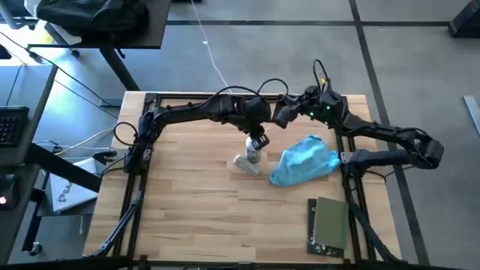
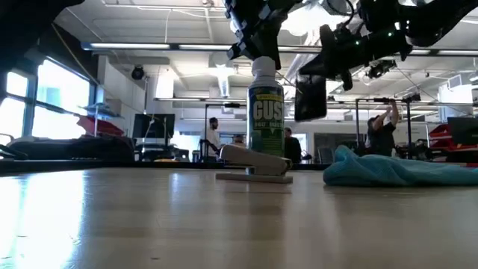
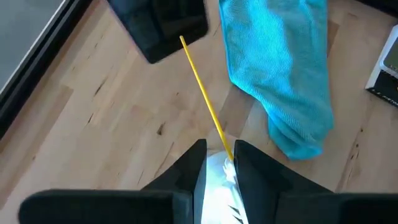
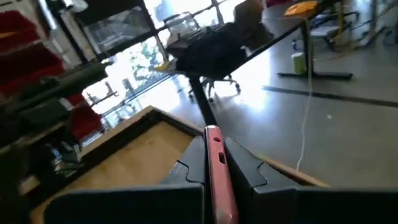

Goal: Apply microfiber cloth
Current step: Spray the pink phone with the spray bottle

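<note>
A small bottle (image 2: pixel 266 112) with a green label and a white top stands upright mid-table. My left gripper (image 3: pixel 219 149) is shut on its top from above. A thin yellow straw (image 3: pixel 202 87) sticks out from the top. The light-blue microfiber cloth (image 1: pixel 304 161) lies crumpled on the table to the bottle's right, and no gripper touches it. My right gripper (image 1: pixel 285 116) hangs raised above the table, beyond the bottle and cloth. It is shut on a dark phone with a pink edge. My left gripper pinches the bottle's white top (image 3: pixel 217 180) between its two fingers, which come from above and point down. The bottle stays upright; a grey thing in front hides its base in the low view. My right gripper pinches the phone between its two fingers, and the thing runs along them, clear of the table.
A pale grey oblong thing (image 1: pixel 246 164) lies flat just in front of the bottle. A dark olive-green book (image 1: pixel 330 223) lies near the table's front right corner. Bare wood takes up the table's left and near parts.
</note>
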### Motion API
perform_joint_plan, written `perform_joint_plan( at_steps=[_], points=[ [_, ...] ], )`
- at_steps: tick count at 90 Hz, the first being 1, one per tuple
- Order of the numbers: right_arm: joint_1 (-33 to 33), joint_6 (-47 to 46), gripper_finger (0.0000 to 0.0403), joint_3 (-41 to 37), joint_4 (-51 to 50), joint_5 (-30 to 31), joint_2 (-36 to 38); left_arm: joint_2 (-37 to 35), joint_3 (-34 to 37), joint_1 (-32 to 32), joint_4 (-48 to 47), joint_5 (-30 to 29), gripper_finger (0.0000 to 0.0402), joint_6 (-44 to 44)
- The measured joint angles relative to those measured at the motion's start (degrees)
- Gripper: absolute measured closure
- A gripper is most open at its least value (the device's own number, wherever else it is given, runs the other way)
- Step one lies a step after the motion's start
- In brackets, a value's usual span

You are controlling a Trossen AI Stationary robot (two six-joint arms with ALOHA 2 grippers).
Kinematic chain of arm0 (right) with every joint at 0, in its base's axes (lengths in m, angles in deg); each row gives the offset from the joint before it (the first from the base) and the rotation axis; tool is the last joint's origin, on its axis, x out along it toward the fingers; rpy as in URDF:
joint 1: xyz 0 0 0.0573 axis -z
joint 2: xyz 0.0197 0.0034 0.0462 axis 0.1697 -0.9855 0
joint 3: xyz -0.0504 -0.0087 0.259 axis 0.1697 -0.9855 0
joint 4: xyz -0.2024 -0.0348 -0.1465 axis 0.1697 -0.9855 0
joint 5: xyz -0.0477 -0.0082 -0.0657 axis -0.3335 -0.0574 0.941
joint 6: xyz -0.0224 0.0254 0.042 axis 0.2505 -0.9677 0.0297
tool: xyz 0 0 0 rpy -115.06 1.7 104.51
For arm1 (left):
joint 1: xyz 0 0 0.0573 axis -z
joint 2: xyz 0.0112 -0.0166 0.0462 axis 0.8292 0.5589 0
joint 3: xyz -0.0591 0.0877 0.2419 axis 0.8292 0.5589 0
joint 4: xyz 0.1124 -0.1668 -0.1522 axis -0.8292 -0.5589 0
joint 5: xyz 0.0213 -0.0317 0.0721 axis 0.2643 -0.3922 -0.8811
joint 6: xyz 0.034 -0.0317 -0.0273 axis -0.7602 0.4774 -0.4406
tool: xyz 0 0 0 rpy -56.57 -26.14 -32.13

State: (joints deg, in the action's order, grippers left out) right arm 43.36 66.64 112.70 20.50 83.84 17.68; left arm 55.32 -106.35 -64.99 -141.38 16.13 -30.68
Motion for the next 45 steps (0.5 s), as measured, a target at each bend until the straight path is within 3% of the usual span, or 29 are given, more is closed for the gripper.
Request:
perform_joint_plan(
  at_steps=[26, 35, 45],
  points=[
    [-5.1, 1.88, 0.0402, 0.0, -11.2, 0.62, 6.24, 0.0, 0.0, 0.02, 0.0, 0.04, 0.0339, -0.09],
    [-7.45, 2.54, 0.0402, 0.0, -11.63, 7.09, 5.13, 0.02, 0.0, 0.02, 0.0, 0.02, 0.0339, -0.09],
    [-8.04, 5.32, 0.0402, -0.02, -5.61, 14.71, 2.01, 0.0, 0.0, 0.01, 0.0, 0.04, 0.0339, -0.09]
  ],
)
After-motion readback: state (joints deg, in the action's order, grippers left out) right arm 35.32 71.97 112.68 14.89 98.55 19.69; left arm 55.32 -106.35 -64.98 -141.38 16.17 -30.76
